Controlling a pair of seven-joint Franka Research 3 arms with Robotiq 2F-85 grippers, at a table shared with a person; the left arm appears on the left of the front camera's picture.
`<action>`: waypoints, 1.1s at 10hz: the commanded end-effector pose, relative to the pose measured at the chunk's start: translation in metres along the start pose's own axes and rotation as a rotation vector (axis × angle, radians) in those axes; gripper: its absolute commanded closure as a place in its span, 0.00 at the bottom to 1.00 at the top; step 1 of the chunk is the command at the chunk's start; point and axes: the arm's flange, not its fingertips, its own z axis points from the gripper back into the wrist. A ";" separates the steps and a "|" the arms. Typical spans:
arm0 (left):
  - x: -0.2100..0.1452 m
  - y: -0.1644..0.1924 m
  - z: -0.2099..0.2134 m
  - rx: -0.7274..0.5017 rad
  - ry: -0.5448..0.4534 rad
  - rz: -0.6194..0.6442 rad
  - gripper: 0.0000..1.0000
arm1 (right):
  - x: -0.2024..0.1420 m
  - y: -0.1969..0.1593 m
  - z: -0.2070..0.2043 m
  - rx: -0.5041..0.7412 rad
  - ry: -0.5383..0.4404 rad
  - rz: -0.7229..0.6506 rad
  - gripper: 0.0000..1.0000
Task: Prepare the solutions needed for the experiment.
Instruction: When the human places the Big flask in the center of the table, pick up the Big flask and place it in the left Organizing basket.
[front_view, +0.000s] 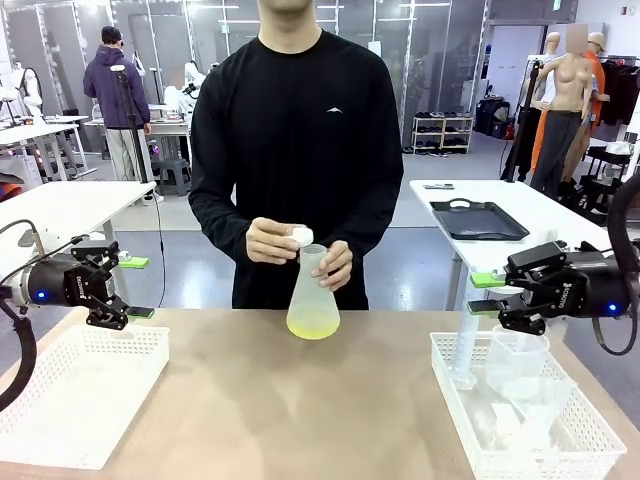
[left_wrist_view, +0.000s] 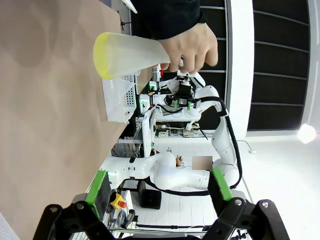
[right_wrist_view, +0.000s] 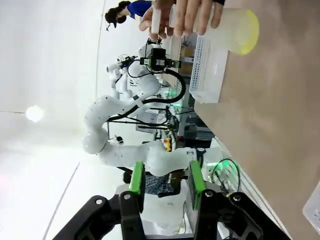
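Observation:
A person stands at the far side of the table and steadies a translucent conical flask (front_view: 313, 290) on the tabletop with one hand. The solution (front_view: 313, 323) lies as a shallow yellow layer in its base. The other hand holds a small white cap (front_view: 301, 236) at the flask's mouth. The flask (left_wrist_view: 130, 54) and its yellow layer (left_wrist_view: 101, 55) lie sideways in the left wrist view, as does the flask (right_wrist_view: 225, 27) in the right wrist view. My left gripper (front_view: 135, 288) (left_wrist_view: 160, 187) hovers open and empty at the left. My right gripper (front_view: 486, 294) (right_wrist_view: 167, 180) hovers at the right, fingers apart, nothing between them.
A white mesh basket (front_view: 80, 395) sits at the table's front left under my left arm. A second white basket (front_view: 455, 350) at the front right holds several clear plastic vessels (front_view: 520, 365). Bare brown table stretches between the baskets and the flask.

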 end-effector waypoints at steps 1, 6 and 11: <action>0.001 -0.001 -0.002 0.014 -0.009 -0.008 0.00 | 0.008 0.000 -0.005 0.013 -0.020 0.010 0.54; 0.001 -0.001 -0.002 0.014 -0.009 -0.008 0.00 | 0.008 -0.001 -0.003 -0.003 -0.070 -0.053 0.54; 0.001 -0.001 -0.002 0.014 -0.009 -0.008 0.00 | 0.008 -0.005 0.001 -0.007 -0.049 -0.046 0.54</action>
